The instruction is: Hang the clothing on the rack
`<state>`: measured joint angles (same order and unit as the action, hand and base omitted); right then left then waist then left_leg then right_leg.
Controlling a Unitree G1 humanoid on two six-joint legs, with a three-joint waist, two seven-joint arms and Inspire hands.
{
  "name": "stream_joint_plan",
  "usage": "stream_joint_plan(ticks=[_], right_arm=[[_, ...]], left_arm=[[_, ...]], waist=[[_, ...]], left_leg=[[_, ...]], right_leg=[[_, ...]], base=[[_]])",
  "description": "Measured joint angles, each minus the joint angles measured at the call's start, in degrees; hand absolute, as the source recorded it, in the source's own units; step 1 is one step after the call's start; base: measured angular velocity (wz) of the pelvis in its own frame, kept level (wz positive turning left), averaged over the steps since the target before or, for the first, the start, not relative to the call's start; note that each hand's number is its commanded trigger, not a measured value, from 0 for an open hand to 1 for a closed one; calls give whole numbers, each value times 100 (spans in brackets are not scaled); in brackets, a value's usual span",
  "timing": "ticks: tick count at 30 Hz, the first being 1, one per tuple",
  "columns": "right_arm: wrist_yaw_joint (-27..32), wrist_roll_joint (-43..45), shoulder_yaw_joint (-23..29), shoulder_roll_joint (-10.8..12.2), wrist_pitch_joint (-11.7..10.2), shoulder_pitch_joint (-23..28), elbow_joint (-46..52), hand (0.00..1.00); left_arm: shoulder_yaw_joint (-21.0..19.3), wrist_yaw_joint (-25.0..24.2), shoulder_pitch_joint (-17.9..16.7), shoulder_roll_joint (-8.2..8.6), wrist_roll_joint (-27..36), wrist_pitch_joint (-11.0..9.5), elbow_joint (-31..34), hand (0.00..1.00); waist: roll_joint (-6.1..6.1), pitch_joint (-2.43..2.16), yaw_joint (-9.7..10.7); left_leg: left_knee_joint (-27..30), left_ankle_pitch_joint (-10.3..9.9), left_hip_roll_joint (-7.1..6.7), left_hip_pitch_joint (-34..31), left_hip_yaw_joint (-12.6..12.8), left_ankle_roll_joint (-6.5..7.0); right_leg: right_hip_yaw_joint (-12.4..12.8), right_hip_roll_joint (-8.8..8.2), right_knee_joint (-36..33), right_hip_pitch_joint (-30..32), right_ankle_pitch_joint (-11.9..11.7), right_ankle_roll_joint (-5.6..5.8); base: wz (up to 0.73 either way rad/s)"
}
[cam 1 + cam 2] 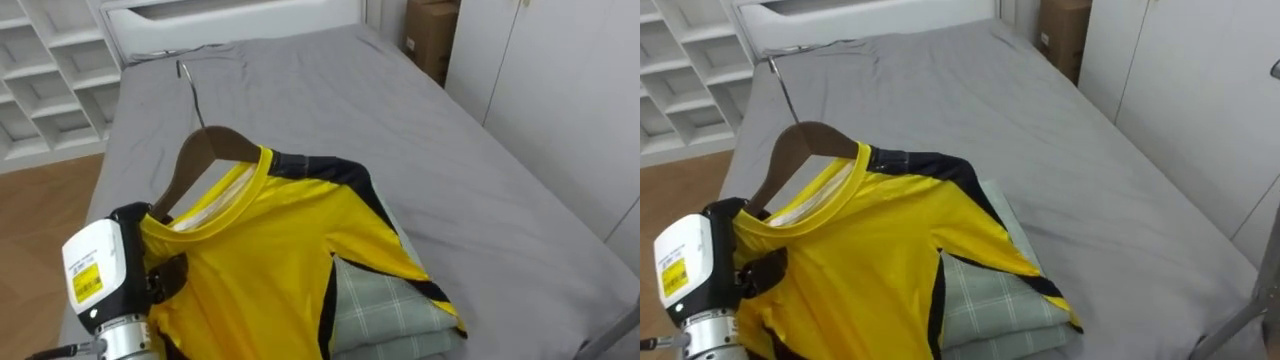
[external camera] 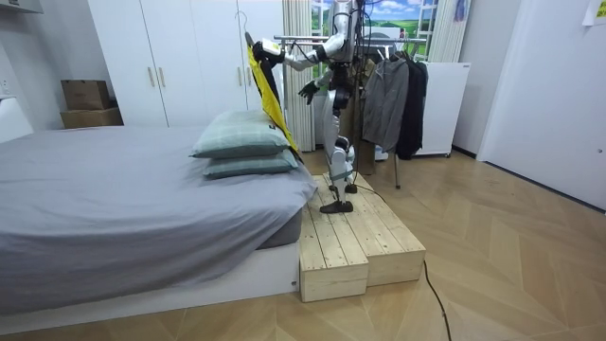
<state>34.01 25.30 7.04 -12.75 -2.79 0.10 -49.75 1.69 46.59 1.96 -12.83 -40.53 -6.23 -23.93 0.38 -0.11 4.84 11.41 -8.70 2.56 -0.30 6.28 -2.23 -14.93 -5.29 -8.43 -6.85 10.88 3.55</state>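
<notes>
Apparently mid-carry: the left robot hand lifts the hanger and shirt above the bed; it grips the shirt's shoulder. Next, hook the rail.

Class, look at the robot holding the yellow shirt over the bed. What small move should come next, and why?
Probably swing the left hand toward the clothes rail and lift the hook up to it. The shirt already sits on the hanger, the hand grips its shoulder, the hook is free, and the rail stands close beside the robot.
</notes>
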Motion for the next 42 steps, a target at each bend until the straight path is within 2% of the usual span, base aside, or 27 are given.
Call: stream_joint_plan(ticks=[4,10,14,22,26,34,42], right_arm=[[271,740,-27,3,-94,48,997,0],[497,2074,-41,40,-87,171,2177,0],[494,2603,-211,95,-92,297,2857,0],[458,2882,-379,121,-160,320,3567,0],[412,2899,-688,20,-151,319,3816,0],[-30,2862,-954,6,-147,319,3852,0],[-352,2806,-1031,2,-153,116,3853,0]], left_arm=[[132,-166,-69,2,-44,4,274,100],[122,-495,-217,19,-132,190,589,100],[122,-708,-219,25,-178,209,673,100],[125,-912,-226,39,-306,206,1271,100],[140,-926,-226,40,-533,206,1494,100],[172,-957,-224,56,-765,207,1545,100],[216,-973,-223,92,-919,204,1546,100]], waist=[[-112,-8,-83],[-105,-7,-131],[-76,-2,-170],[-66,-8,-233],[-69,-8,-240],[-84,-3,-359],[-125,23,-370]], left_leg=[[-13,0,0,24,1,0],[-13,0,-2,77,18,0],[-13,0,-2,89,39,0],[-25,6,-3,92,48,10],[-60,6,-2,100,107,11],[-72,6,-3,114,157,11],[-118,6,-5,160,162,11]], right_leg=[[-13,-3,-24,-5,3,6],[-24,-15,-23,-80,3,6],[-3,-17,-23,-98,3,6],[51,-19,-42,-90,3,6],[83,-22,-40,-46,3,6],[153,-29,-35,-15,2,6],[157,-28,-36,-10,3,6]], base=[[1],[0],[-1],[-1],[-7],[-4],[0]])
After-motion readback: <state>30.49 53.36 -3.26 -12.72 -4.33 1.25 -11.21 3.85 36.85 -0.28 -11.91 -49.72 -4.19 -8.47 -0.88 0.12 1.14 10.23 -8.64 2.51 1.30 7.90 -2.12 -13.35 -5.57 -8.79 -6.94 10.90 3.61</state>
